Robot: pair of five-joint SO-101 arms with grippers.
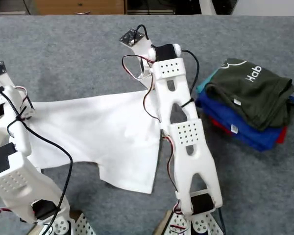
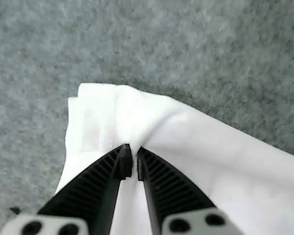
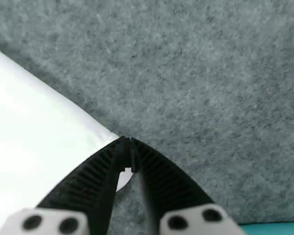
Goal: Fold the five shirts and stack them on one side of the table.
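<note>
Left pincer (image 2: pixel 130 164): clamped on a bunched corner of the white shirt (image 2: pixel 225 161), ribbed black fingers (image 2: pixel 100 181) pressed together with cloth caught between the tips.
Right pincer (image 3: pixel 127 146): closed on the edge of the same shirt at its other far corner, tips meeting just where the cloth gives way to grey felt.
White shirt (image 1: pixel 103 129): spread on the counter between the two arms, far edge held at both ends, one flap reaching back toward the arm bases.
Held left corner: doubled over in layers just beside the pincer tips.
Stack of folded shirts (image 1: pixel 250 103): on the right side of the counter, apart from the white shirt; dark green on top, teal, blue and red beneath.
Counter (image 1: pixel 78 54): covered in grey felt.
Right arm (image 1: pixel 181 122): stretched out over the shirt's right edge.
Left arm (image 1: pixel 10 161): at the shirt's left end.
</note>
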